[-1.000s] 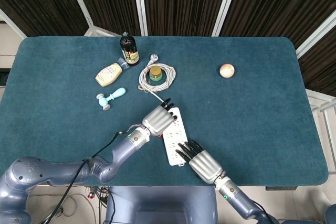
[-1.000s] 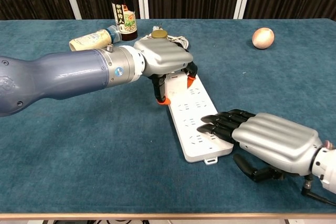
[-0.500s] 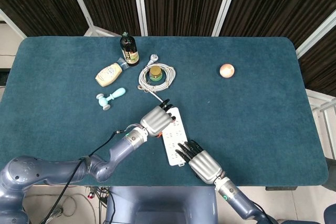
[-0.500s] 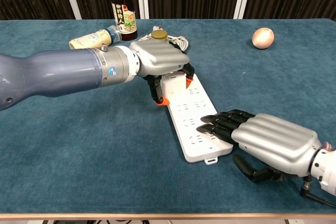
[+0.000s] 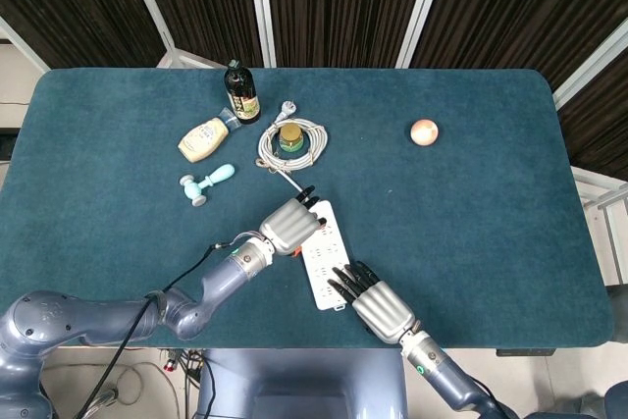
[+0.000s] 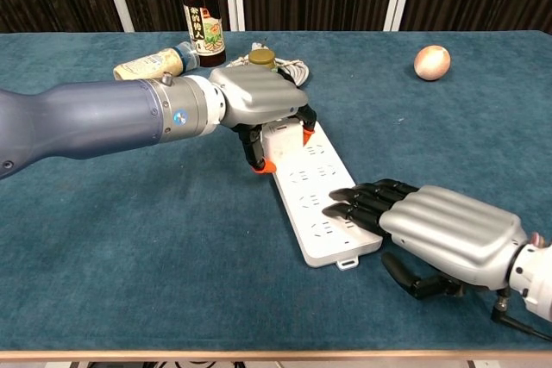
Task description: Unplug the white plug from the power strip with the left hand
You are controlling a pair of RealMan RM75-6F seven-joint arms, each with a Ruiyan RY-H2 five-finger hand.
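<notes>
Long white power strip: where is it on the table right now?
The long white power strip lies near the table's front edge, just left of centre in the head view, angled between the left hand at its far end and the right hand pressing its near end.

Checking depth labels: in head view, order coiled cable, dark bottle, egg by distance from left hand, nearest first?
From the left hand:
1. Coiled cable, just beyond it, toward the table's far edge.
2. Dark bottle, farther back and slightly left.
3. Egg, well off to the right.
</notes>
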